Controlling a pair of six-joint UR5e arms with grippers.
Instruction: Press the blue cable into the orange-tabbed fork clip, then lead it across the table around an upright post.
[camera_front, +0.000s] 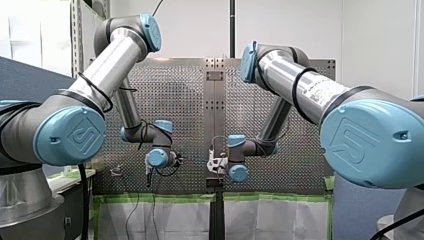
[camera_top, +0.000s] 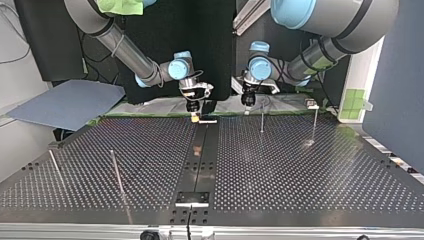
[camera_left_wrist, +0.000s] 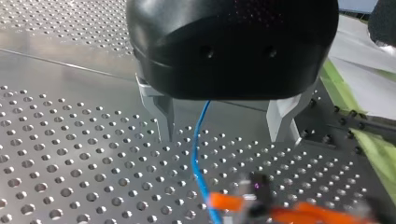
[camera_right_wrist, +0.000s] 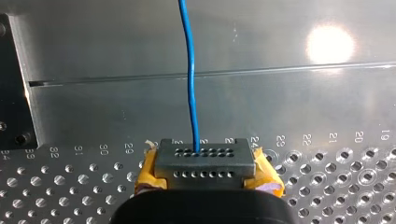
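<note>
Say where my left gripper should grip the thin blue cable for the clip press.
Probably take the thin blue cable on its straight free stretch just short of the orange-tabbed fork clip, from above: it runs lengthwise between my left gripper's open metal fingers.

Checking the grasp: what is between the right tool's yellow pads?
A grey rectangular holed block, with a thin blue cable leaving one hole. The tool's black body covers its lower part.

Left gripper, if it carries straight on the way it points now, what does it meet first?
Probably the perforated table: the left gripper points down at it, its open fingers either side of the blue cable. The orange-tabbed clip lies just ahead, so depth is uncertain.
</note>
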